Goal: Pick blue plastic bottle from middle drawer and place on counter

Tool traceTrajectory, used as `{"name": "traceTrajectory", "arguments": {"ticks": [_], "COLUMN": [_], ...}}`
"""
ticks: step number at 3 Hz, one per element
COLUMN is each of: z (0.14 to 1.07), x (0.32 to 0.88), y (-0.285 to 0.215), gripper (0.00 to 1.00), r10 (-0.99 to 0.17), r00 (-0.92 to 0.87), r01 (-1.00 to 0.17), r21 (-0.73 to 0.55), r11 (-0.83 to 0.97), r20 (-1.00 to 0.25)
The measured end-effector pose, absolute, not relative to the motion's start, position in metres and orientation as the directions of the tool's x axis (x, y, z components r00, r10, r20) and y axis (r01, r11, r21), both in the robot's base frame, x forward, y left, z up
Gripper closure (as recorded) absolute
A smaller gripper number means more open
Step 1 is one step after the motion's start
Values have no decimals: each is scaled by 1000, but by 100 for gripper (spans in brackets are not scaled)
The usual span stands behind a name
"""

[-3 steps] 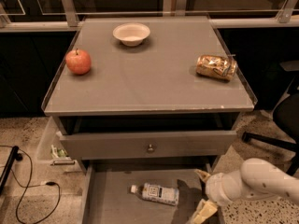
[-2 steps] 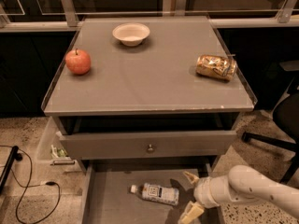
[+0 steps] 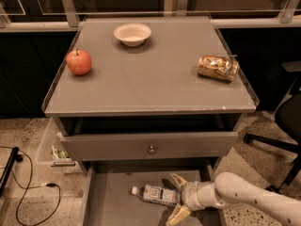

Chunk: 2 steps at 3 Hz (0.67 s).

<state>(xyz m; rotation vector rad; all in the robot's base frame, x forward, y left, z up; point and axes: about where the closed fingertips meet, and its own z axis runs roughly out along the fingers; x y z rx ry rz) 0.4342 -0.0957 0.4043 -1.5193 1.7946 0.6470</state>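
The blue plastic bottle (image 3: 156, 194) lies on its side on the floor of the open middle drawer (image 3: 110, 202), white cap pointing left. My gripper (image 3: 176, 199) is down in the drawer at the bottle's right end, its two pale fingers spread apart, one above and one below the bottle's base. The fingers are open and not closed on the bottle. The white arm comes in from the lower right. The grey counter (image 3: 150, 76) is above the drawers.
On the counter stand a red apple (image 3: 79, 62) at left, a white bowl (image 3: 132, 34) at the back and a golden-brown can (image 3: 217, 67) at right. A drawer front with a knob (image 3: 151, 149) overhangs the open drawer. A black chair base (image 3: 277, 140) is at right, cables at left.
My gripper has moved left across the drawer, from its right side up to the bottle's base. The bottle has not moved.
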Motion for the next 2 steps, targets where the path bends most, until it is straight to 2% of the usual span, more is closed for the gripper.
{"name": "traceTrajectory", "arguments": {"ticks": [2], "z": [366], "x": [450], "y": [-92], "gripper": [0], "r10": [-672], "r00": [-85], "r01": [-976], "r21": [-73], "r11": [203], "r20": [-736]}}
